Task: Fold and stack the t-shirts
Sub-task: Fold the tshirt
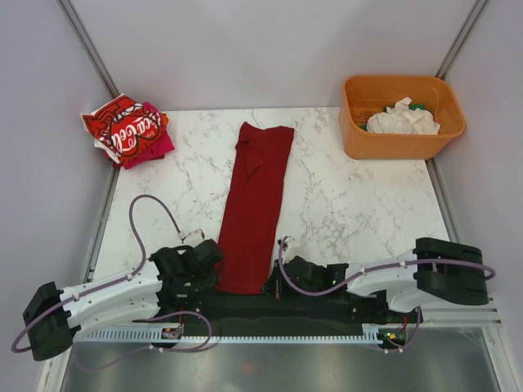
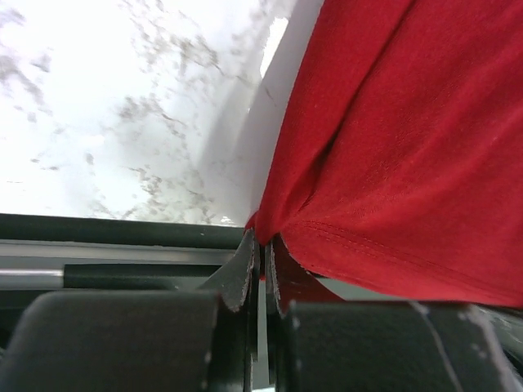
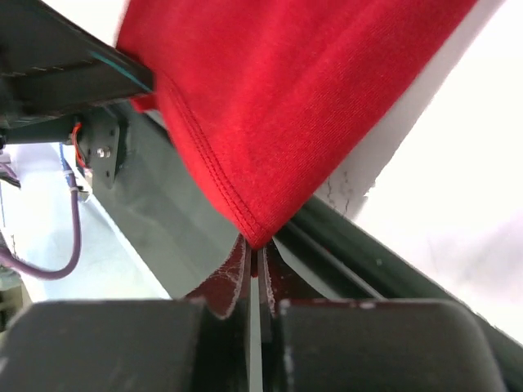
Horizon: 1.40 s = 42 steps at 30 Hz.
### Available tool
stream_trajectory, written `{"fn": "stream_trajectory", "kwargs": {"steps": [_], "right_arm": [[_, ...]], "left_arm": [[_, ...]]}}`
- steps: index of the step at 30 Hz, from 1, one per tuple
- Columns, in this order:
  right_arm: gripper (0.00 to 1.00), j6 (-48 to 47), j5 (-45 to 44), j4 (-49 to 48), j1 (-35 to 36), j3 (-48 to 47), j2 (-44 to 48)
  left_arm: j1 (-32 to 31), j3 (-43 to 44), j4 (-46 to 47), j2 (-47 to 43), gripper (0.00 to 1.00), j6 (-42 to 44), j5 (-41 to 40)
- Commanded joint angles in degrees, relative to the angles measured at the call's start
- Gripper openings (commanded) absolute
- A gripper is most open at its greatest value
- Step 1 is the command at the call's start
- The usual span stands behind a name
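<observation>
Left pincer (image 2: 261,260) nipped tight on near hem corner of dark red t-shirt (image 1: 257,200); right pincer (image 3: 258,255) likewise on other corner. Shirt lies as long folded strip down middle of table (image 1: 351,204). I judge both holds thin: uneven lift could slip one corner, skew fold, or snag hem on near rail (image 2: 122,233).

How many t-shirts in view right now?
4: the dark red tee laid lengthwise mid-table; the lettered red tee atop the magenta tee at the far-left corner; the white tee in the orange tub. More may hide beneath.
</observation>
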<state>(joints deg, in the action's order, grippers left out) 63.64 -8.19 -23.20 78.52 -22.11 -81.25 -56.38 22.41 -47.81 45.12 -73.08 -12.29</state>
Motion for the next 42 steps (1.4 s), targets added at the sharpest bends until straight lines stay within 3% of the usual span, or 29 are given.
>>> {"fn": "stream_trajectory", "kwargs": {"steps": [1,2,15,17,23,27,33,42], "right_arm": [[0.0,-3.2,-3.5,11.7,0.4,-2.6,5.8],[0.0,-3.8,-4.4,16.8,0.4,-3.9,6.6],[0.0,5.2,-3.1,39.6,0.9,2.4,30.4],[0.0,6.1,-4.1,45.1,0.9,1.2,32.2],[0.0,2.7,-15.5,60.7,1.0,-11.3,26.2],[0.0,-3.6,-21.9,62.0,0.7,-19.9,22.9],[0.0,-11.2,-22.5,62.8,-7.1,-28.7,20.1],[0.0,-25.4,-16.6,60.8,-21.9,-37.2,12.1]], "left_arm": [[-0.5,0.7,3.6,2.2,0.02,-0.3,3.1],[-1.2,0.8,4.0,2.8,0.02,-0.7,3.6],[-12.7,7.8,5.3,8.8,0.02,-3.2,4.7],[-13.4,8.6,5.4,8.7,0.02,-8.0,7.6],[-13.4,13.3,5.4,9.5,0.02,-1.1,3.7],[-13.2,20.5,4.1,13.0,0.02,5.0,0.9],[-7.7,29.4,0.4,17.3,0.02,12.3,-0.7],[8.1,37.4,0.7,22.4,0.02,25.3,3.4]]}}
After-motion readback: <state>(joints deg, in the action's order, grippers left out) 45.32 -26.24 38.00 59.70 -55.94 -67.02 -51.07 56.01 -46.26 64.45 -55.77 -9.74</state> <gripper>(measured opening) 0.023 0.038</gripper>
